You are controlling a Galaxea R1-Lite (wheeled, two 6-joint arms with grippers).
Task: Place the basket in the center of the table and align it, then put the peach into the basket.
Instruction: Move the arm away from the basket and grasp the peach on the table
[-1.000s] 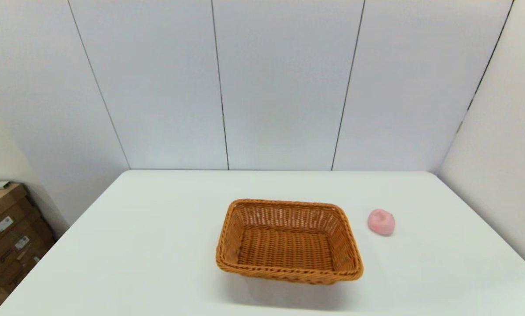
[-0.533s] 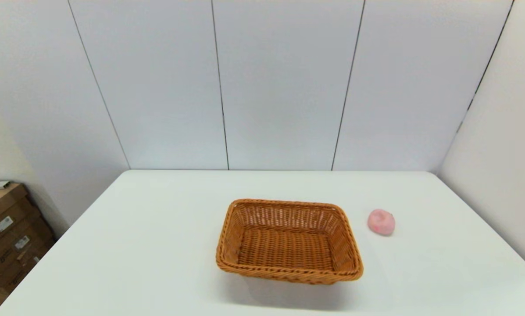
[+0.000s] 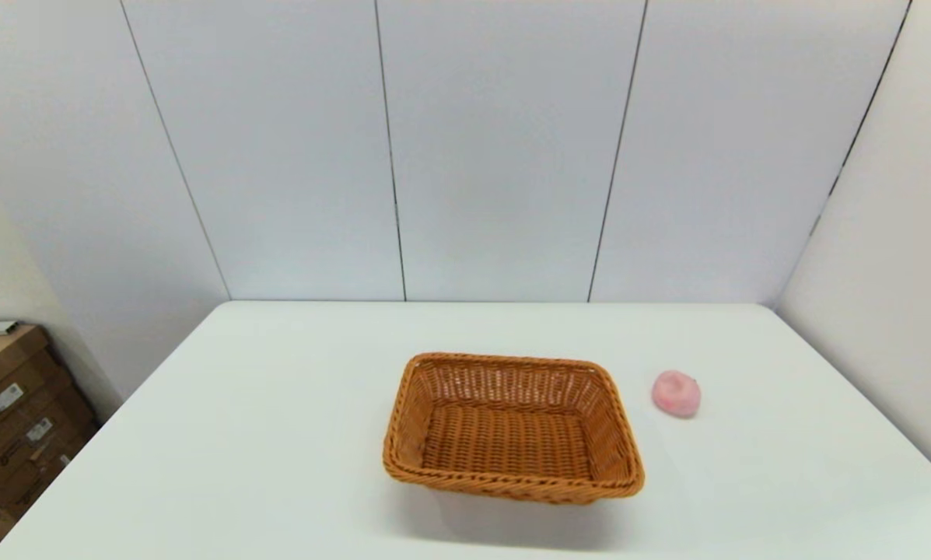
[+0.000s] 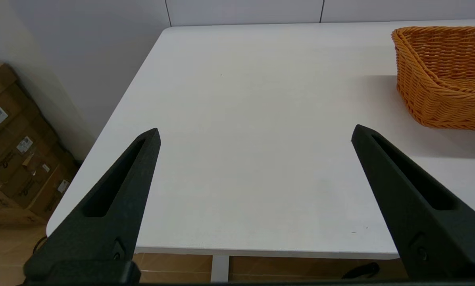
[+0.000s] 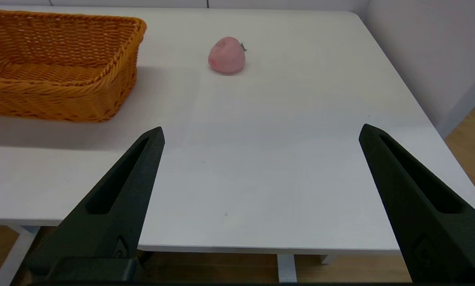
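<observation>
Both arms parked low at the near table edge, out of the head view. Left gripper [image 4: 254, 135] has its black fingers spread wide, holding nothing, aimed over bare tabletop on the left side. Right gripper [image 5: 261, 133] likewise has its fingers wide apart and empty, facing the right half of the table. Probably a ready pose: each arm covers its own side before any reach.

The large plain white rectangular table [image 3: 263, 435] carries only two things. Nearer is the rectangular orange-brown woven wicker basket [image 3: 513, 429] with flared sides and braided rim, sitting flat, open side up, empty. It sits roughly mid-table, slightly right of centre, and looks turned a little off square with the table edges, so the centring and aligning step seems not yet done.

Farther back and to its right is the small round pale-pink peach [image 3: 676, 393], on the table, near the basket but not touching it. It lies ahead of the right gripper, so I'd judge that arm the natural one for the pick.

Behind: white wall panels. Cardboard boxes [image 3: 14, 412] stacked off the left edge.
</observation>
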